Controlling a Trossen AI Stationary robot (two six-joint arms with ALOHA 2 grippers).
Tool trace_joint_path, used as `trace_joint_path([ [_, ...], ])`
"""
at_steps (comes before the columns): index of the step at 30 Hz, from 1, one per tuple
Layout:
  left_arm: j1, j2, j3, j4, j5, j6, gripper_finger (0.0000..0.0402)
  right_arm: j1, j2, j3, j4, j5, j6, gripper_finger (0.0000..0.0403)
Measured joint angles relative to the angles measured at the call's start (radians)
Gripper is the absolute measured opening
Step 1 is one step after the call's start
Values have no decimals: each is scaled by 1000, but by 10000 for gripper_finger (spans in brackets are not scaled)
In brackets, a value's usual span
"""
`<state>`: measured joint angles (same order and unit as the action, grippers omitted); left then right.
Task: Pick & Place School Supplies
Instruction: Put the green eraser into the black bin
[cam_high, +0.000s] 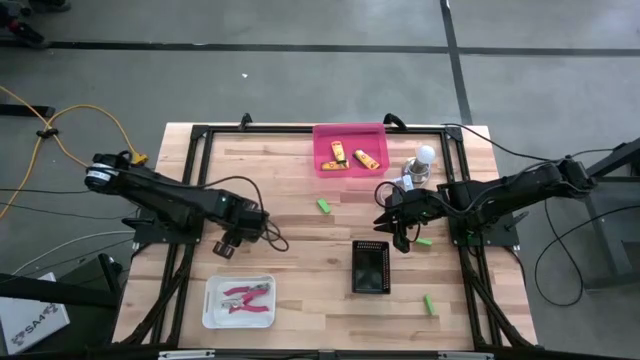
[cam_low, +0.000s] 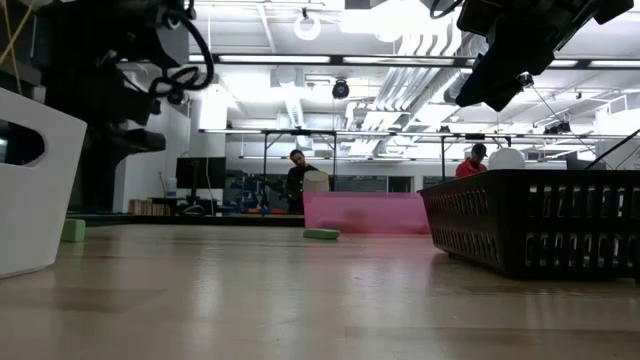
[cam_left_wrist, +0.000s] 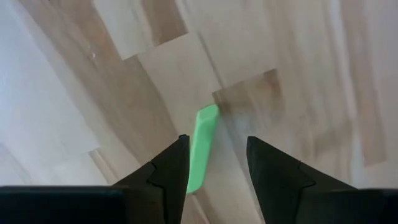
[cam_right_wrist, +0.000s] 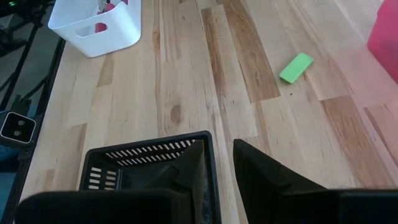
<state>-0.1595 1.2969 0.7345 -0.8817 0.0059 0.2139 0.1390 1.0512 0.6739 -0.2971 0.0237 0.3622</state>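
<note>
So, the wooden table (cam_high: 300, 180) holds everything. The black basket (cam_high: 370, 267) sits near the middle. Its long side runs from the far edge to the near edge. The right gripper (cam_high: 400, 232) hangs by the basket's far right corner, fingers spread, holding nothing.

One pink tray (cam_high: 350, 135) sits at the far edge, with at least two slanted yellow-orange pieces (cam_high: 366, 160). One white tray (cam_high: 212, 305) near the near left corner holds pink-handled tools (cam_high: 245, 297), handles pointing opposite ways.

The left gripper (cam_high: 230, 245) hangs beyond the white tray, fingers spread over one green block (cam_left_wrist: 202, 146) lying flat, in line with the fingers. Three more green blocks (cam_high: 324, 206) lie apart, all slanted.
</note>
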Motion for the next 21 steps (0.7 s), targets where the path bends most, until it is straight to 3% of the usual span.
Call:
trace_joint_path([
  [21, 0, 77, 0, 13, -37, -31, 154, 0, 0, 0, 2, 0, 0, 74],
])
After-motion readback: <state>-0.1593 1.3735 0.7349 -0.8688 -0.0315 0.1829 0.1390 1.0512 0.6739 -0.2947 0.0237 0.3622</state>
